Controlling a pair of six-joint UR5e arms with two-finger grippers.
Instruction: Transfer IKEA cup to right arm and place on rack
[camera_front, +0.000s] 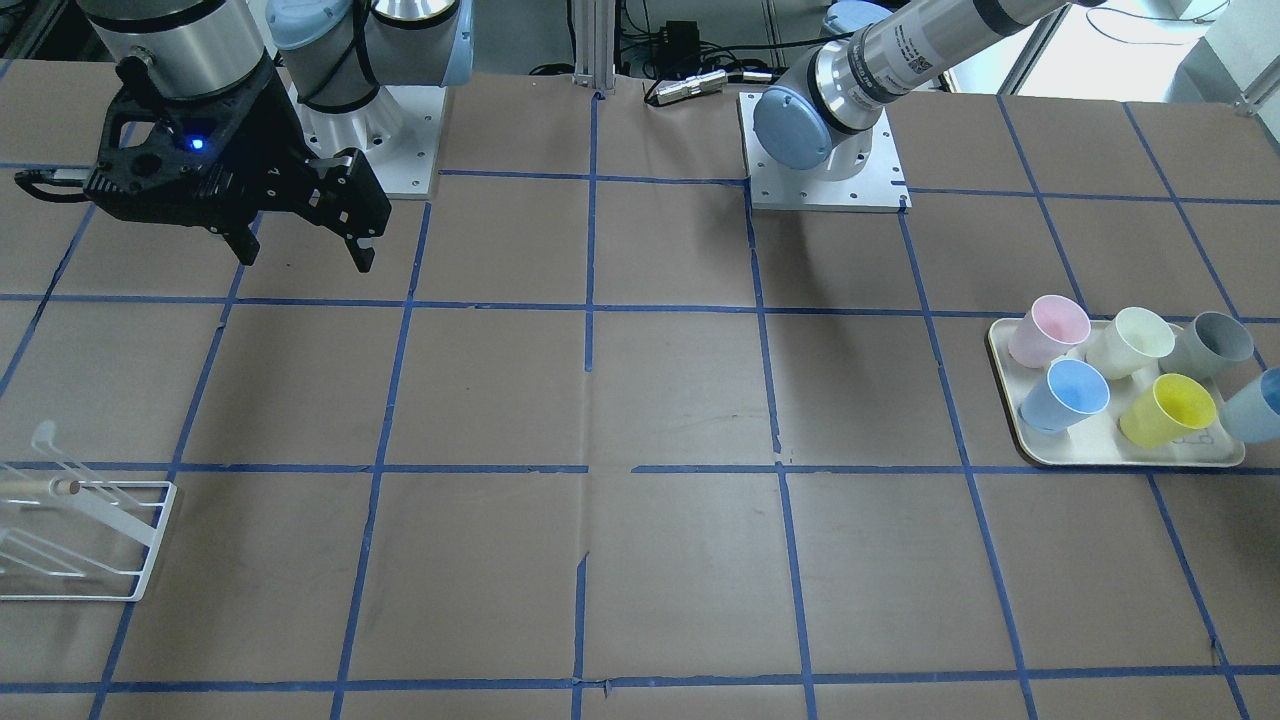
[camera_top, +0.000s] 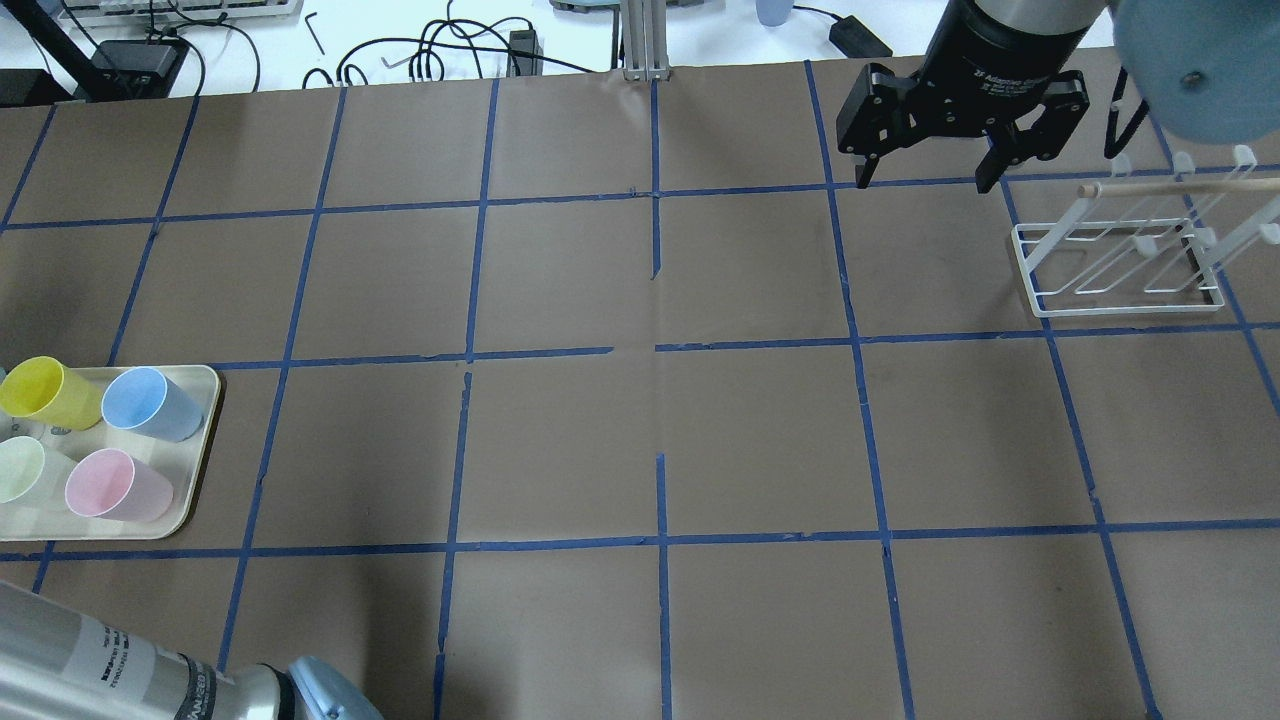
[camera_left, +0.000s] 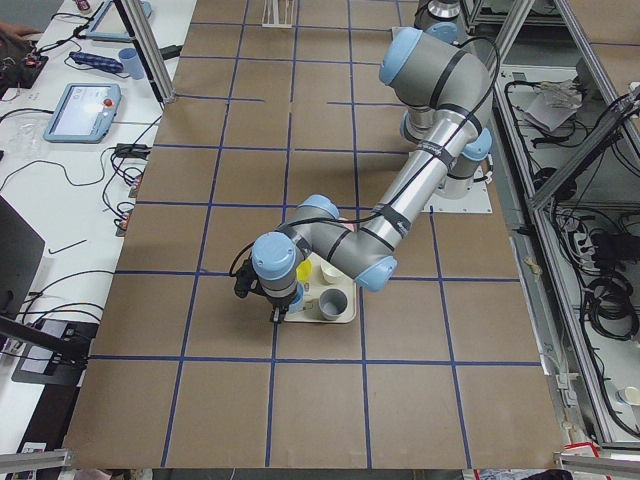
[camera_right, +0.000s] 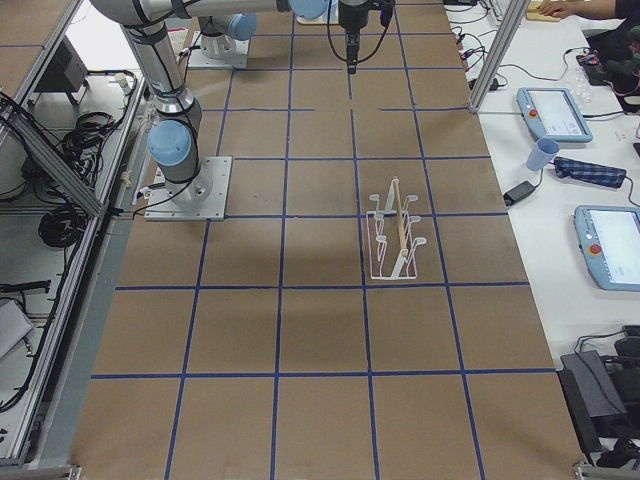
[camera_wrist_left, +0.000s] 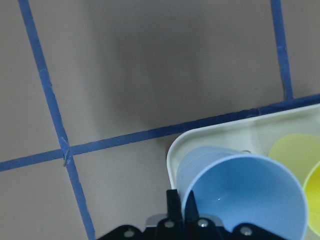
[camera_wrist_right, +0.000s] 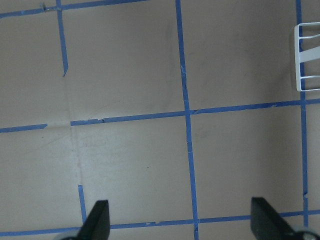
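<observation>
Pickup is in hand: the left gripper (camera_wrist_left: 181, 206) looks pinched on the rim of the pale blue cup (camera_wrist_left: 240, 200), on the tray (camera_wrist_left: 225, 135) at the table's left end; next it must lift toward the right gripper (camera_front: 305, 262), whose fingers hang spread.

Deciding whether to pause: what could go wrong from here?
The left hand seems to pinch one wall of the pale ice-blue plastic tumbler, so it could slip or tip when lifted.
The yellow plastic cup stands close beside it on the cream tray and might get knocked.
The open right hand hangs far off, toward the white wire rack: a long carry.
</observation>
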